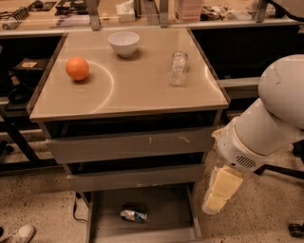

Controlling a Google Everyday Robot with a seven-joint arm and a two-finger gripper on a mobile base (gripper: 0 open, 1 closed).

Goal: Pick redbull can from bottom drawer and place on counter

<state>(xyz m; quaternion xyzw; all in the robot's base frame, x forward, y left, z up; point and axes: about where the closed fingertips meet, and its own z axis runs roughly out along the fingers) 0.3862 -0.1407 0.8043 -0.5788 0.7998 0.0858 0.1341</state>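
The redbull can (133, 216) lies on its side on the floor of the open bottom drawer (168, 209), left of the middle. The counter (137, 92) is the beige top of the drawer cabinet. My gripper (219, 192) hangs cream-coloured under the white arm at the right, just outside the drawer's right side, above and to the right of the can and apart from it. It holds nothing that I can see.
An orange ball (77, 69), a white bowl (124, 43) and a clear glass jar (177, 68) stand on the counter. Two upper grey drawers (133, 144) are nearly shut. A cluttered bench (142, 12) runs behind. A shoe (16, 234) lies at the lower left.
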